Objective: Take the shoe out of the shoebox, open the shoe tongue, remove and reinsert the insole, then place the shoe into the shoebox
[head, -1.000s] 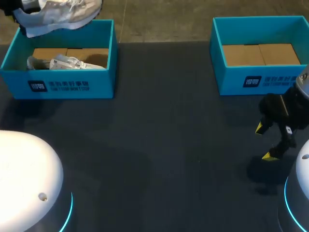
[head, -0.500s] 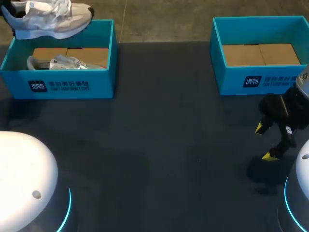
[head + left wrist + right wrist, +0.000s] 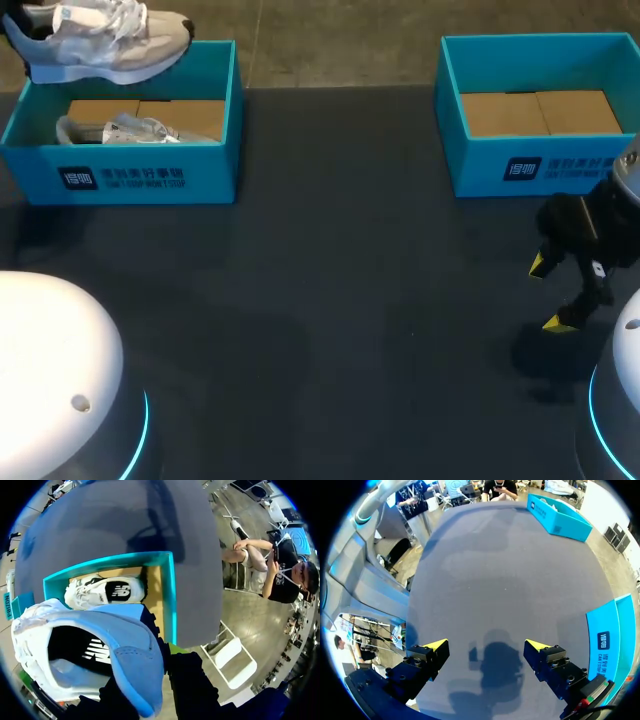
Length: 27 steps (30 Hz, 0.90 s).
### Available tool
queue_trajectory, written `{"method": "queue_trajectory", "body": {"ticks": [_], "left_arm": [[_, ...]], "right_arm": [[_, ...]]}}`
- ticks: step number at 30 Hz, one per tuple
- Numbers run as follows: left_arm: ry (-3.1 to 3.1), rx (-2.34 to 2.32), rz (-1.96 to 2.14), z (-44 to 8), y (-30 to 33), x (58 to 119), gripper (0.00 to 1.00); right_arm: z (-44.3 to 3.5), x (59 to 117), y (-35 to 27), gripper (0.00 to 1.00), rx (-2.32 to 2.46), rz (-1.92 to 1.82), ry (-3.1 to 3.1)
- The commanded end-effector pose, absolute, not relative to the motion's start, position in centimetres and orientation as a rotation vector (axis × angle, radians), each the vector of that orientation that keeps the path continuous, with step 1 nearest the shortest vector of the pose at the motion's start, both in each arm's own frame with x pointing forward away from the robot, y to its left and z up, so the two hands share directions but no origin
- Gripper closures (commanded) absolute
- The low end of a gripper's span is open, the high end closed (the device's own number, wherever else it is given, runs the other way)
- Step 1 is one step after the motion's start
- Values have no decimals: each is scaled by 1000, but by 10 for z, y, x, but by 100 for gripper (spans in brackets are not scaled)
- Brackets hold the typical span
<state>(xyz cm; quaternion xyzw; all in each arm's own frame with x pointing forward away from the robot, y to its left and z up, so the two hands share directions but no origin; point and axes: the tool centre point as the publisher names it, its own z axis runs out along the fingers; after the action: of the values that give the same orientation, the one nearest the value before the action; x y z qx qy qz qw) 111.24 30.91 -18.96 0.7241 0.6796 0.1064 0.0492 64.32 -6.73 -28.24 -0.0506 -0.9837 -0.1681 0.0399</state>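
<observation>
A grey-and-white sneaker (image 3: 110, 45) hangs above the back edge of the left teal shoebox (image 3: 150, 175). My left gripper (image 3: 160, 675) is shut on its light-blue heel (image 3: 135, 665), with the shoe's opening facing the camera. Only a dark bit of that gripper shows at the far left corner in the head view. A second white sneaker (image 3: 135, 130) lies inside the box (image 3: 172, 600) on its cardboard floor. My right gripper (image 3: 549, 294) hovers low over the table at the right. It is open (image 3: 486, 644) with nothing between its fingers.
A second teal shoebox (image 3: 540, 165) with only a cardboard floor stands at the back right, just beyond my right gripper (image 3: 615, 635). The dark table top (image 3: 340, 290) stretches between the two boxes.
The held sneaker has shifted left and slightly lower over the left box. My right arm has not moved.
</observation>
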Motion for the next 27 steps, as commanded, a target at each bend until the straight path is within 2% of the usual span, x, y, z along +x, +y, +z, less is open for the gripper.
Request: {"method": "queue_trajectory", "body": {"ticks": [1, 9, 27], "left_arm": [[2081, 2229, 314, -201, 312, 1117, 100], [2129, 2254, 281, -223, 317, 1122, 100], [2103, 2265, 331, -212, 336, 1163, 100]], "right_arm": [[-283, 642, -67, 0, -155, -513, -3017], [-283, 642, -67, 0, -155, -513, -3017], [-283, 642, -67, 0, -155, -513, -3017]]}}
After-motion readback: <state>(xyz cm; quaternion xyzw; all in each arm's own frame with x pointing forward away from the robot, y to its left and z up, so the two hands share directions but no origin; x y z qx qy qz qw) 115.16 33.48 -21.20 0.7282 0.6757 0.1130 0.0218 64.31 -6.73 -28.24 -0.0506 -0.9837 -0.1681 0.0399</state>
